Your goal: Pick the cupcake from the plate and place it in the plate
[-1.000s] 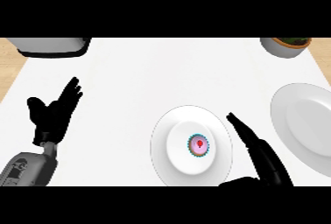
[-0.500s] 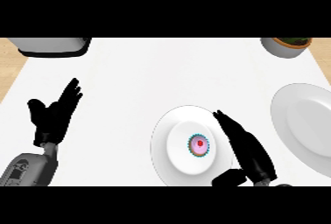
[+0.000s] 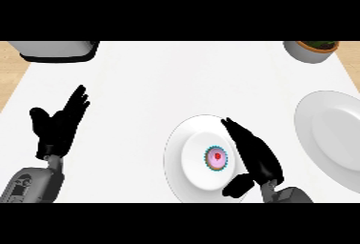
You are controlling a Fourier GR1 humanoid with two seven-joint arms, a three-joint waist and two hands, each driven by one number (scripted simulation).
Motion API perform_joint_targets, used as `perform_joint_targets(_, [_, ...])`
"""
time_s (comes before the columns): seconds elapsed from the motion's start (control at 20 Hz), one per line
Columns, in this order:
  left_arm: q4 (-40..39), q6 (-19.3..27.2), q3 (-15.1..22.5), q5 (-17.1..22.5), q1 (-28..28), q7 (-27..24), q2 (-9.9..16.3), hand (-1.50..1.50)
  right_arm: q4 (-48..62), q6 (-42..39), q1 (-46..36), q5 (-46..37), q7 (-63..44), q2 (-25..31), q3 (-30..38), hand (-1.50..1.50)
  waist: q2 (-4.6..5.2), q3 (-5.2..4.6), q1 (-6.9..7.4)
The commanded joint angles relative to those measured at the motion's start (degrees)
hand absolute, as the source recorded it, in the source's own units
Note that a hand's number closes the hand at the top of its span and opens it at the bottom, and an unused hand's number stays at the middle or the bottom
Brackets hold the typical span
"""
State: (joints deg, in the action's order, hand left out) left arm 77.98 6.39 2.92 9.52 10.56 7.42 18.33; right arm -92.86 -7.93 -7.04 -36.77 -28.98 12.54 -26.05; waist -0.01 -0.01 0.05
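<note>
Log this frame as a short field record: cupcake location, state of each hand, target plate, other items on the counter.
cupcake: sits at the middle of the near plate, not lifted
right hand: open, fingers straight, over the near plate's right side, just right of the cupcake; contact cannot be told
left hand: open, fingers up, resting at the counter's left
far plate: at the right edge, nothing on it
other items: grey appliance at top left, potted plant at top right
task stage: cupcake not yet grasped
</note>
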Motion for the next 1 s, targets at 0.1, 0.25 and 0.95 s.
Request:
perform_joint_targets(0.1, [2.75, 0.17, -0.7, -3.58, -1.76, 0.79, -2.53, 0.0, 6.75, -1.12, -3.71, -4.97, -0.49, -5.53, 0.9, -1.5, 0.01, 0.01, 0.06])
perform_joint_targets(0.25, [4.83, -1.48, -2.44, -3.59, -2.43, 2.78, -2.6, 0.0, 5.93, -3.23, -2.42, -5.66, 1.61, -4.03, 3.62, -1.5, -0.02, 0.01, 0.03])
perform_joint_targets(0.95, [2.19, -3.71, -5.05, -6.0, -0.89, 1.66, -4.97, 0.0, 14.24, -7.56, -6.39, -9.25, 10.45, -7.78, 3.42, 1.5, 0.0, 0.01, -0.02])
